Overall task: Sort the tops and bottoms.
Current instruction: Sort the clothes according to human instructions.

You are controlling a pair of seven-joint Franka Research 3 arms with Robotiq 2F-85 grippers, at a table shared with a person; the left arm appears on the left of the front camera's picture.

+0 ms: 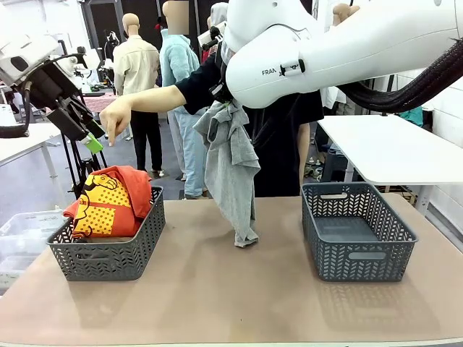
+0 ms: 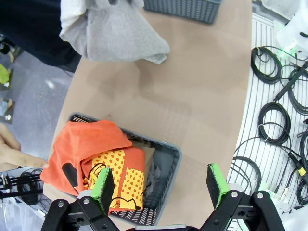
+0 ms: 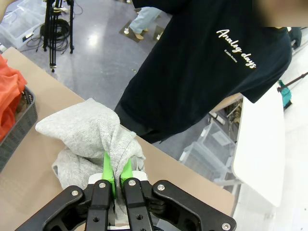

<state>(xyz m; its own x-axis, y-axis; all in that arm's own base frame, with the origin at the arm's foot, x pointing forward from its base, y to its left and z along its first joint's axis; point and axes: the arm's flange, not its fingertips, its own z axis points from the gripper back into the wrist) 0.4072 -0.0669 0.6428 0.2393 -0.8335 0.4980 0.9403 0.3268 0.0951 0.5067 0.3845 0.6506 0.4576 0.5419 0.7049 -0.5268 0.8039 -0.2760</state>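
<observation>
From the front, the light grey garment (image 1: 230,163) hangs over the middle of the table (image 1: 217,282), its lower end touching the top. The right wrist view shows the right hand (image 3: 115,171) pinched tight on its bunched cloth. The left hand (image 2: 161,185) hovers wide apart and empty over the left basket (image 1: 108,253), where the orange-red garment (image 2: 91,154) lies heaped. The person's hand (image 1: 116,119) points down at it. The right basket (image 1: 358,231) sits opposite.

Smooth tan-brown counter (image 1: 217,282) carries two grey plastic lattice baskets: the left basket (image 1: 108,249) heaped with cloth, the right basket (image 1: 358,235) well apart, and a hanging light grey soft garment (image 1: 233,170) brushing the surface between them
</observation>
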